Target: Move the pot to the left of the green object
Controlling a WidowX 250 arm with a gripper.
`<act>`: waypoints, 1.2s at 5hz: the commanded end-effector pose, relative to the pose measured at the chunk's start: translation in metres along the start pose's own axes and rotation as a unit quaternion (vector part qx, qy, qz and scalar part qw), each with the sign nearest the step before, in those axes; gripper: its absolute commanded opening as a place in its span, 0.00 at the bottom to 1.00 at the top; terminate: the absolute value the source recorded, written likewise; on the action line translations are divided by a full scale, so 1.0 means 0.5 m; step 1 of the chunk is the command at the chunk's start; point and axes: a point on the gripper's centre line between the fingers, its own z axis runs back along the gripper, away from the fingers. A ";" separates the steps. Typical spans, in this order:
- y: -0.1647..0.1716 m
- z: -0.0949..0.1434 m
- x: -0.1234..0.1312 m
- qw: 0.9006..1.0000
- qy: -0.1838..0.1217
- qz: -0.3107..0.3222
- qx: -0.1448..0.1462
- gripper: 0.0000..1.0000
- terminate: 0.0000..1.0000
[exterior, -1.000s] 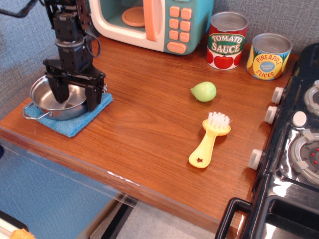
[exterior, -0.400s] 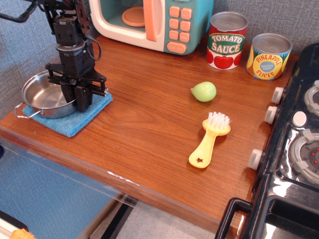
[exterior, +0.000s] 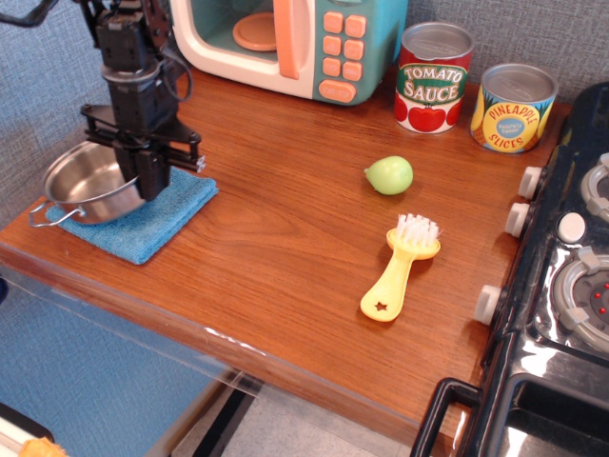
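The gripper (exterior: 149,179) is clamping the pot (exterior: 88,184) rim, tilting it off the blue cloth (exterior: 143,217); carrying it toward the green fruit (exterior: 389,175) at three o'clock remains.

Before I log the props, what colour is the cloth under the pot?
Blue; the cloth shows best in the observation.image view, under the pot.

Yellow brush (exterior: 401,266), two cans (exterior: 433,76) beside teal microwave (exterior: 290,43).
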 end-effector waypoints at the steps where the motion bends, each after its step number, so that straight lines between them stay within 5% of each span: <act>1: -0.129 0.153 0.082 0.993 -0.096 -0.071 0.010 0.00 0.00; 3: -0.229 0.115 0.168 0.991 -0.081 -0.102 0.016 0.00 0.00; 4: -0.220 0.063 0.204 0.993 -0.058 -0.093 0.042 0.00 0.00; 6: -0.220 0.021 0.225 0.994 -0.037 -0.086 0.049 0.00 0.00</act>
